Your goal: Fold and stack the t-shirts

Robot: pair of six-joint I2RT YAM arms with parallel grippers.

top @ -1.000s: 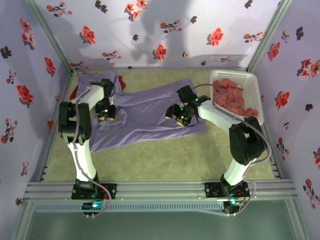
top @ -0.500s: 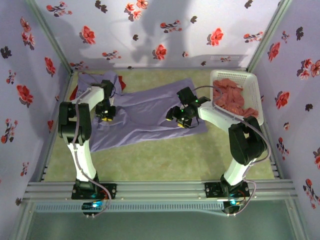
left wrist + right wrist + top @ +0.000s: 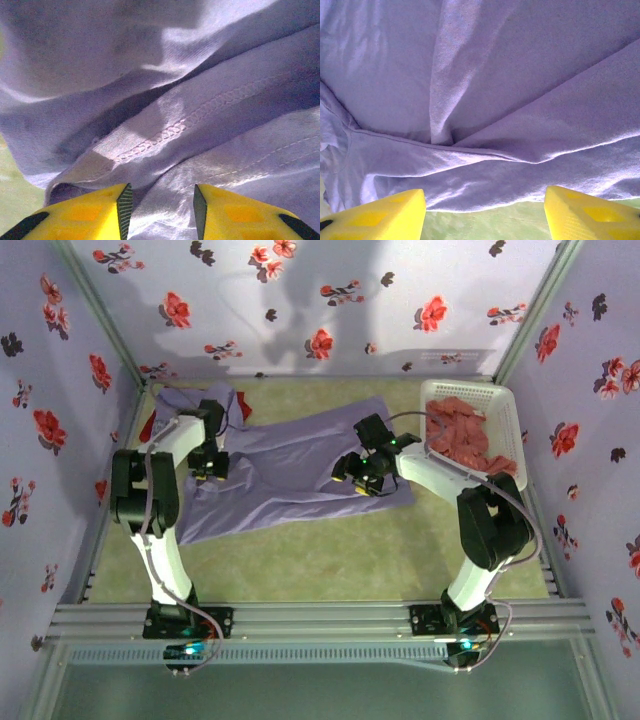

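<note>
My two arms reach out from the near edge of a green table [image 3: 330, 550]. A plain lavender t-shirt [image 3: 290, 465] lies spread and rumpled across its middle, running from near left to far right.

My left gripper [image 3: 159, 215] is low over the shirt's left part, its yellow fingers partly apart. A stitched hem and deep wrinkles sit just ahead of it. Cloth lies under the gap and does not look pinched.

My right gripper [image 3: 485, 210] hangs over the shirt's right part near its near edge. Its fingers are spread wide and grasp nothing, and a strip of green table shows below the hem.

Farther off on the right, a white slatted basket [image 3: 505, 405] holds the red t-shirts [image 3: 460, 435] in a heap. At the far left, more purple cloth [image 3: 195, 400] lies bunched with a red edge beside it.

I judge this as the start of folding another shirt. Next, each gripper needs to close on an edge, then both lift and carry it over together.
</note>
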